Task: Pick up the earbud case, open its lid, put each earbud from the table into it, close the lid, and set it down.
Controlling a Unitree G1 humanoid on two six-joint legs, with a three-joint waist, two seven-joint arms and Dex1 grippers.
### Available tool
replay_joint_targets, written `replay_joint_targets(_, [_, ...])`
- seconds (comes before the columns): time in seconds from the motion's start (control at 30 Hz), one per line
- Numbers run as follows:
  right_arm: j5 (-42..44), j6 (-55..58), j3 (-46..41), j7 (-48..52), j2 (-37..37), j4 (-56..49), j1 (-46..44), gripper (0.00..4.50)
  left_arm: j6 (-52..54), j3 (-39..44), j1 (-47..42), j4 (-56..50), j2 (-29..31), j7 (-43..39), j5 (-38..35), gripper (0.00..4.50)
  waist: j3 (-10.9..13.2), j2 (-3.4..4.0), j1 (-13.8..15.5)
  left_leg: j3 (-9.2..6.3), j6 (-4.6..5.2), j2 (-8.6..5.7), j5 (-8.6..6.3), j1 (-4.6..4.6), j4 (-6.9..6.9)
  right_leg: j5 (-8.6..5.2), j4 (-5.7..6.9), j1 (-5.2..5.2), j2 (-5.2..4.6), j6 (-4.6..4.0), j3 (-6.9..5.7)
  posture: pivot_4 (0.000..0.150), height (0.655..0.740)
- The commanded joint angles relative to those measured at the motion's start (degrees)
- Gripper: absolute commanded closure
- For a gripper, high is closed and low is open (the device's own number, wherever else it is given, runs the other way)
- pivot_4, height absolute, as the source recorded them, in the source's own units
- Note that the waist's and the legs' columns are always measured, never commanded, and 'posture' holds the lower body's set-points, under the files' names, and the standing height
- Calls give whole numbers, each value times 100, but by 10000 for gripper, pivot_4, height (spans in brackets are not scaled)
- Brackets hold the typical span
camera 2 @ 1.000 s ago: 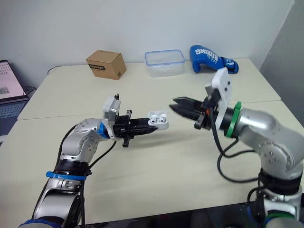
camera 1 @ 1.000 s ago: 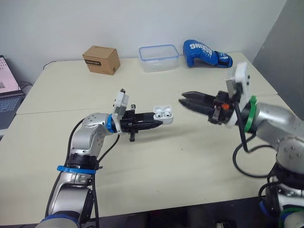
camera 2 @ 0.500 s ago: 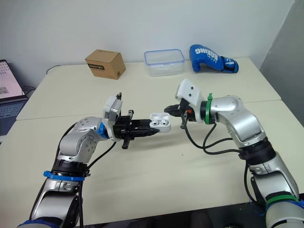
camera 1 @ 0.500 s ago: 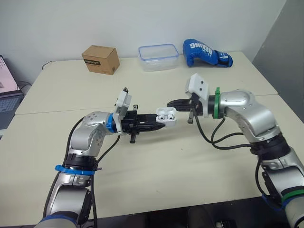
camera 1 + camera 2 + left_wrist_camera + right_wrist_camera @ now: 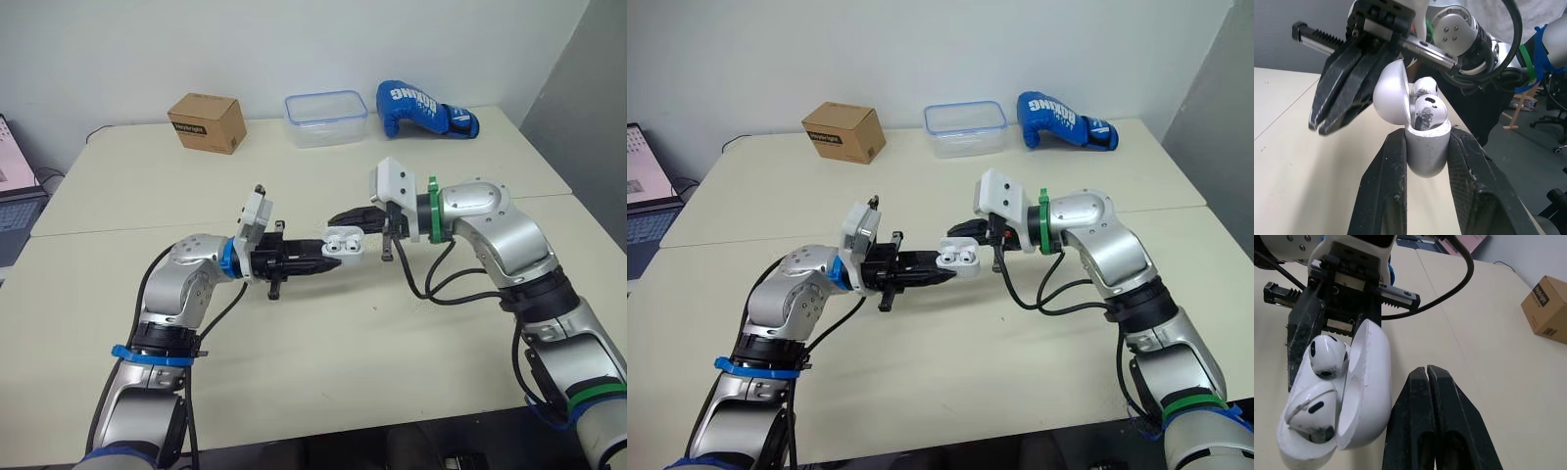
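A small, glossy white plastic earbud case point(image 5: 1426, 156) with rounded corners is gripped by its lower body between the two ribbed black fingers of the left claw point(image 5: 1426, 134), which is closed tightly on its sides. The case is held up over the middle of the pale, matte beige desk point(image 5: 323, 362). Its domed lid point(image 5: 1369, 377) is swung fully open on the hinge. Two smooth white earbuds point(image 5: 1327, 355) with dark mesh spots are seated side by side in the case's wells, their rounded heads standing above the rim.

The right claw point(image 5: 1427, 377) is pinched fully together with nothing between its fingers. Its tapered black tips are set just beside the outer back of the lid; contact cannot be confirmed.

Along the desk's far edge are a brown cardboard box point(image 5: 208, 122), a clear plastic container with a blue-rimmed lid point(image 5: 326, 117) and a padded blue boxing glove point(image 5: 423, 108).
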Motion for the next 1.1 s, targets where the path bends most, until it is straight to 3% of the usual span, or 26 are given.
replay_joint_targets(0.03, [61,-61,-254,63,-22,-325,-115,44468,-78,15,-23,-112,77,-28,-47,37152,0,0,0,0,0,0,0,0,0,0,0,0,0,0,0,1500,7307])
replay_joint_targets(0.53, [-108,13,-188,207,-144,-586,101,44468,-294,61,-21,138,61,-31,-74,37152,0,0,1,1,0,-1,0,0,0,0,1,0,0,0,0,1500,7307])
replay_joint_targets(1.1, [-110,0,-66,499,-416,-1100,448,44468,147,275,-239,235,-19,295,-278,37152,0,0,2,1,0,-1,0,0,0,0,0,0,-1,0,0,1500,7307])
